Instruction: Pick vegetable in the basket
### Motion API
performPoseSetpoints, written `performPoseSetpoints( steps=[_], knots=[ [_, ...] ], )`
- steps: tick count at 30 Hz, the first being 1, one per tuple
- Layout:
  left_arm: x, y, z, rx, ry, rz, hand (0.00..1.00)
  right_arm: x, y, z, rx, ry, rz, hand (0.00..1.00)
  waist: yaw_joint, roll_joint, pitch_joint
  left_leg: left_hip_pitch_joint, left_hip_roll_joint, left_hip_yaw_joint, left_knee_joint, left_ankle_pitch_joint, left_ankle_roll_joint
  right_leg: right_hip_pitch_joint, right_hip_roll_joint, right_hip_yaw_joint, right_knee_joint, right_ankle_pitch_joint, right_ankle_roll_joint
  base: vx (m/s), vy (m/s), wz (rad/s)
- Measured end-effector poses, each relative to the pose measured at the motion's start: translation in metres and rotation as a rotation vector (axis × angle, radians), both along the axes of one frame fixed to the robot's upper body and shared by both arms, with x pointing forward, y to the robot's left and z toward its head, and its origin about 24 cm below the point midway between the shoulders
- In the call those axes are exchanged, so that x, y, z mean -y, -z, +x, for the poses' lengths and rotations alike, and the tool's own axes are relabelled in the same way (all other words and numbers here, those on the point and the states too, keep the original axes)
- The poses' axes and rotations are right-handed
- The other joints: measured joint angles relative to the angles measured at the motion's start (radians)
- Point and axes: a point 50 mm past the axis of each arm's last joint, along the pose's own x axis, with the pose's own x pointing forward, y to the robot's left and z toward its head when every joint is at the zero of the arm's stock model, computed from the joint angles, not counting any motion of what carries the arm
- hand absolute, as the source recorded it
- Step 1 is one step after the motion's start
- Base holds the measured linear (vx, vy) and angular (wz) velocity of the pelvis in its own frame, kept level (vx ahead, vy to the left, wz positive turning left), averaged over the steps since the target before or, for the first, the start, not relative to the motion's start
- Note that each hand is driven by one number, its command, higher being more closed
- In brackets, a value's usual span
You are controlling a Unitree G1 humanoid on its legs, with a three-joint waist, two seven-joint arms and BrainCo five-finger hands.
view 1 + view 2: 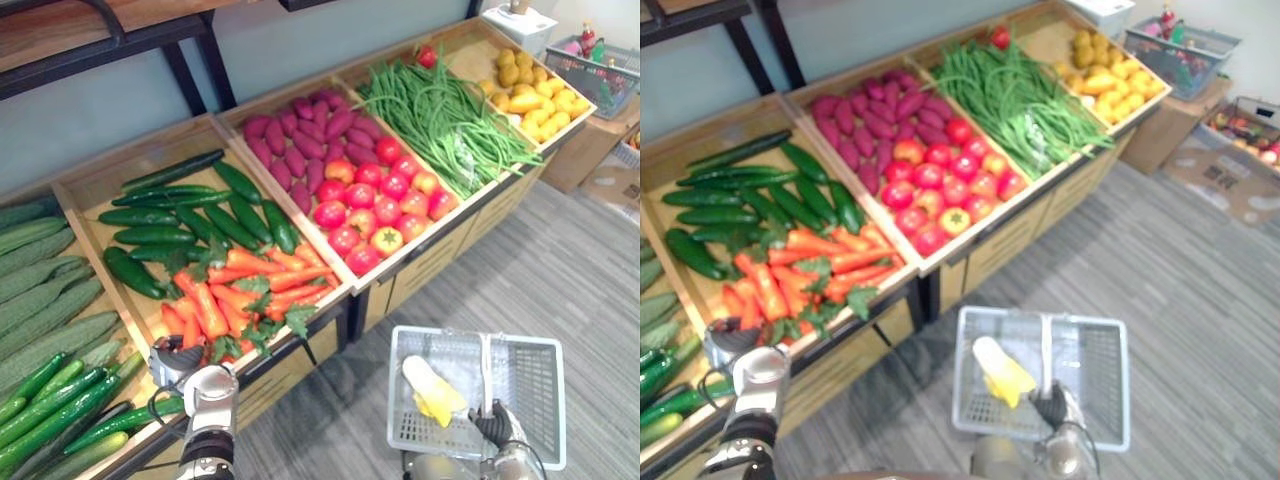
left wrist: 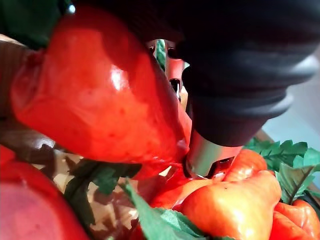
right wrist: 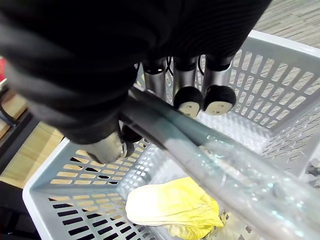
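The step in hand looks like the pick itself. The left hand [image 1: 170, 362] sits at the lower left of the head view, down at the front edge of the carrots [image 1: 235, 295], which lie heaped with their green tops in the wooden crate [image 1: 120, 165] left of centre. In the left wrist view one carrot [image 2: 100, 90] takes up much of the upper left, close under the hand's dark cover. A silver finger [image 2: 210, 155] shows just past it among more carrots and leaves. Whether that hand is closed round the carrot I cannot tell.

At the lower right, the right hand [image 1: 497, 425] is curled round the grey handle [image 3: 200, 150] of the white basket [image 1: 470, 333], holding it over the grey floor [image 1: 560, 260] in front of the stand. A pale yellow leafy vegetable [image 1: 432, 390] lies inside.

As I judge it, the next move calls for a firm wrap on the carrot and a lift that frees it from the tangled leaves without dragging its neighbours. Then it must be carried across to the basket, which hangs well apart from the crate. The handle crosses the opening, so the drop has to go to one side of it.

Hard to make out: most of the left hand's fingers are hidden behind the carrot and the cover, only one end of that carrot shows whole in the wrist view, and I cannot match it to any one carrot in the head view
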Motion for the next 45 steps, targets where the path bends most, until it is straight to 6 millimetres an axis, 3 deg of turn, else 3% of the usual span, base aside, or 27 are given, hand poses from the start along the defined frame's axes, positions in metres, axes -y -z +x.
performPoseSetpoints(
  steps=[5,11,16,32,36,37,41,43,45],
  knots=[
    [0.001,-0.010,0.005,0.095,-0.033,-0.056,1.00,-0.002,0.001,-0.001,-0.005,-0.011,0.002,1.00,0.000,-0.006,-0.009,-0.001,0.000,-0.006,0.000,0.000,0.000,0.002,-0.002,-0.005,0.000,0.000,0.000,-0.01,-0.012,0.02],
    [0.027,-0.029,0.014,0.255,-0.022,-0.128,1.00,-0.003,0.001,-0.001,-0.006,-0.007,0.005,1.00,-0.001,-0.030,-0.016,-0.004,-0.003,-0.029,0.001,0.000,0.001,0.011,-0.009,-0.031,0.005,0.000,0.000,0.00,-0.009,0.10],
    [0.029,-0.058,0.021,0.387,-0.009,-0.089,1.00,-0.002,0.001,-0.001,-0.005,0.001,0.004,1.00,-0.002,-0.029,-0.016,-0.005,-0.007,-0.036,0.003,0.001,0.002,0.015,-0.015,-0.038,0.005,0.000,0.000,-0.01,-0.008,0.02],
    [0.042,-0.103,0.019,0.579,-0.020,0.005,1.00,0.004,-0.003,-0.003,0.003,0.010,-0.026,1.00,-0.001,-0.025,-0.019,-0.054,-0.011,-0.058,0.054,-0.009,0.009,0.008,-0.023,-0.040,0.006,0.010,-0.003,-0.03,-0.019,0.04],
    [0.050,-0.131,0.019,0.673,0.033,0.090,1.00,0.004,-0.003,-0.002,0.008,0.011,-0.024,1.00,0.000,-0.025,-0.019,-0.053,-0.014,-0.055,0.059,-0.011,0.009,0.008,-0.022,-0.032,0.006,0.012,-0.004,-0.02,-0.012,-0.05],
    [0.079,-0.168,0.020,0.803,0.220,0.199,1.00,0.014,-0.013,0.005,0.063,0.048,-0.039,1.00,0.001,-0.016,-0.024,-0.052,-0.017,-0.041,0.076,-0.023,0.011,0.007,-0.021,-0.013,0.006,0.016,-0.001,-0.06,-0.037,-0.22],
    [0.096,-0.174,0.021,0.829,0.324,0.188,1.00,0.020,-0.019,0.008,0.085,0.045,-0.058,1.00,-0.001,-0.001,-0.032,-0.053,-0.018,-0.027,0.088,-0.031,0.015,0.004,-0.018,0.000,0.006,0.019,0.001,-0.03,-0.017,-0.12],
    [0.118,-0.183,0.014,0.879,0.471,0.196,1.00,0.023,-0.029,0.009,0.131,0.056,-0.063,1.00,0.000,0.004,-0.032,-0.055,-0.021,-0.020,0.088,-0.032,0.017,-0.002,-0.019,0.004,0.006,0.020,0.003,-0.01,-0.022,-0.09],
    [0.160,-0.190,0.009,0.930,0.795,0.182,1.00,0.028,-0.042,0.015,0.192,0.053,-0.059,1.00,-0.003,0.014,-0.038,-0.052,-0.025,-0.002,0.087,-0.034,0.019,-0.009,-0.020,0.017,0.006,0.024,0.008,-0.01,-0.005,-0.20]
  ],
)
